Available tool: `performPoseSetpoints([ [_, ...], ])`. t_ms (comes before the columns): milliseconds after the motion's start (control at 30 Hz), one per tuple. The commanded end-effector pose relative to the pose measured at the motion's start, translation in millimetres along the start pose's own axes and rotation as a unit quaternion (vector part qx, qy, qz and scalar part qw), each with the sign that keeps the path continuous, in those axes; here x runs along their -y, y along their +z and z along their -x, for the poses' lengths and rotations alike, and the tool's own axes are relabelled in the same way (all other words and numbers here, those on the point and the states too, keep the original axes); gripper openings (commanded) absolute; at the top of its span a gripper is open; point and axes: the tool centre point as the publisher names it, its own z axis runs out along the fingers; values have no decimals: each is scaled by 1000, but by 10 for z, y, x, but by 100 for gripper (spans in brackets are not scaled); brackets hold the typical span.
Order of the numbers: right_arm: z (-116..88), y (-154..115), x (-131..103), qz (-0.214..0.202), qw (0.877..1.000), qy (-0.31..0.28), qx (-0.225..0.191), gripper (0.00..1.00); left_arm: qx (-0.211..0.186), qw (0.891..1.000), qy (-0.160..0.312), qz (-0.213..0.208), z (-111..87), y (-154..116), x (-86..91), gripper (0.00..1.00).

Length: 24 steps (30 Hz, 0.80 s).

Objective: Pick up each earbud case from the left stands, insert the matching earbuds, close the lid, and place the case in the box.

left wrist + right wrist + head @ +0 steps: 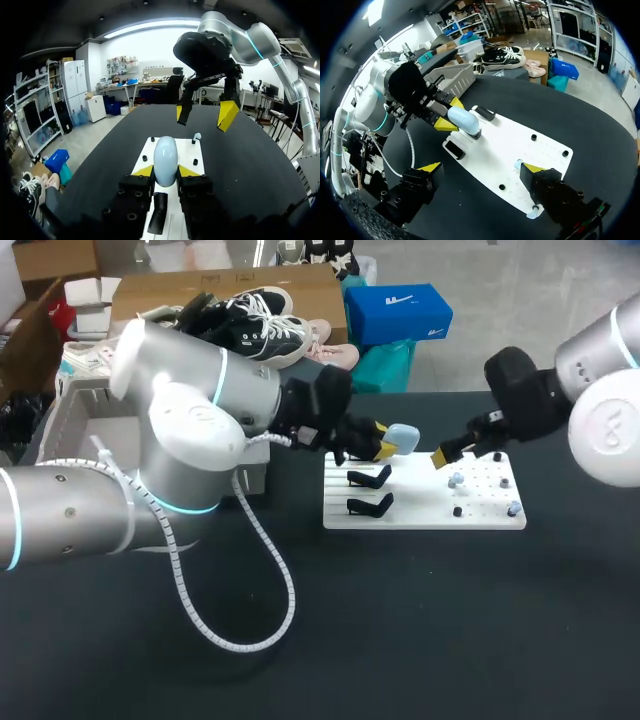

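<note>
My left gripper (165,171) is pinching the pale blue earbud case (165,157) between its tips, right gripper (203,114) spread wide just ahead (pretty close). Risk I see: that smooth rounded shell squirts out, or the grippers bump

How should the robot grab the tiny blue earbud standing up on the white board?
Pinch the earbud by its thin stem, probably coming straight down from above. It stands upright on the white board, so both of its sides are free for fingers. The right gripper hangs open close by.
</note>
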Motion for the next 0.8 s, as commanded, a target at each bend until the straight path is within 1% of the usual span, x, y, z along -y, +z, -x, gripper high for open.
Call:
performPoseSetpoints([
  [33,91,231,37,47,999,-2,-14,100,-1,1000,1,-6,19,50,-45,0],
  [333,136,283,26,49,999,-5,-17,100,-3,1000,2,-14,0,83,-6,0],
  [500,159,287,59,48,999,-3,-13,100,-2,1000,4,-20,-11,84,28,0],
  [600,171,292,73,49,999,-2,-12,100,5,1000,6,-23,-15,70,44,0],
  [800,201,308,100,48,999,1,-12,100,2,1000,6,-25,-29,74,67,0],
])
